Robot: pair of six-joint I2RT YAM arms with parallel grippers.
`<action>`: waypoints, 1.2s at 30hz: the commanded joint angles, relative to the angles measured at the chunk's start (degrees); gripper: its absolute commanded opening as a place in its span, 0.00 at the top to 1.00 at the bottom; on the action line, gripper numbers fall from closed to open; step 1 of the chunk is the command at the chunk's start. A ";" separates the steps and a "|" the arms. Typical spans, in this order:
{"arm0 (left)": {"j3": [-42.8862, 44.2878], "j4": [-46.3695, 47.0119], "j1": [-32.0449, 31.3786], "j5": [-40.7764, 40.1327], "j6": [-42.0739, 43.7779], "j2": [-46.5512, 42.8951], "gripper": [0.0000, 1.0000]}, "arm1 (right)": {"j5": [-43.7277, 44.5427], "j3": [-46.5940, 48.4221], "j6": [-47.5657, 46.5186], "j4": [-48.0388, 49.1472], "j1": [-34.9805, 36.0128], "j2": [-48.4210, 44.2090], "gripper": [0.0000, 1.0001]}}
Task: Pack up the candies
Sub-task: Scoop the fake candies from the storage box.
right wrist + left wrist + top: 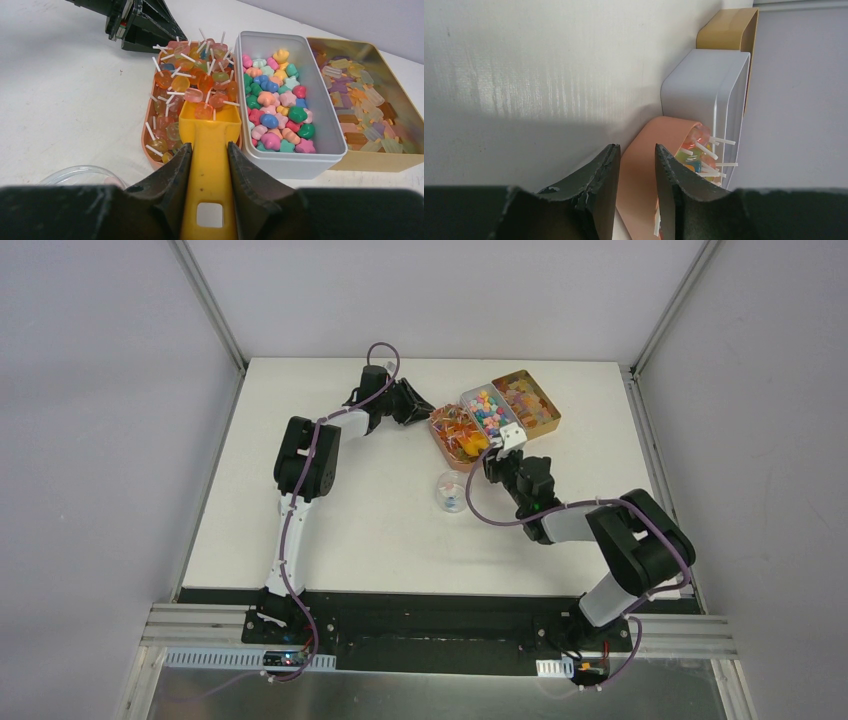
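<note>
Yellow scoop (209,125): right gripper (209,146) pinches it, among candies (195,80).
Peach tray (664,127): left gripper (636,148) rests against outer wall.
Cup (450,492), six o'clock: seemingly near-empty, packing early.

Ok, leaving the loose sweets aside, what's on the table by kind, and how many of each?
Trays of sweets: 3 (peach tray, white tray, tan tray)
Scoops: 1 (yellow scoop)
Cups: 1 (clear cup)
Total: 5
</note>
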 commanded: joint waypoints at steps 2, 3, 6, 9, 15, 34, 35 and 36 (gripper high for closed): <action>0.53 1.21 -1.71 2.87 -0.19 -1.00 0.67 | -0.48 -2.37 1.68 6.29 -0.45 1.14 1.00; 0.61 1.12 -1.71 2.88 -0.20 -0.99 0.67 | -0.59 -2.69 1.70 7.12 -0.55 1.28 1.00; 0.86 1.00 -1.72 2.80 -0.19 -0.93 0.67 | -1.08 -3.61 1.65 9.77 -0.74 1.85 1.00; 1.07 0.74 -1.72 2.80 -0.03 -1.04 0.67 | -1.98 -4.41 1.65 12.86 -1.08 2.65 1.00; 1.50 -0.04 -1.67 2.70 0.48 -1.22 0.67 | -4.56 -4.63 1.87 14.51 -1.61 3.89 1.00; 4.06 -2.63 -1.62 2.11 1.77 -1.05 0.67 | -6.70 -6.53 1.05 24.70 -3.13 6.03 1.00; 4.13 -2.64 -1.64 2.09 1.89 -1.05 0.67 | -6.99 -6.71 0.83 24.70 -3.13 5.69 1.00; 4.15 -2.64 -1.62 2.08 1.89 -1.05 0.67 | -7.21 -6.84 0.69 24.70 -3.13 5.41 1.00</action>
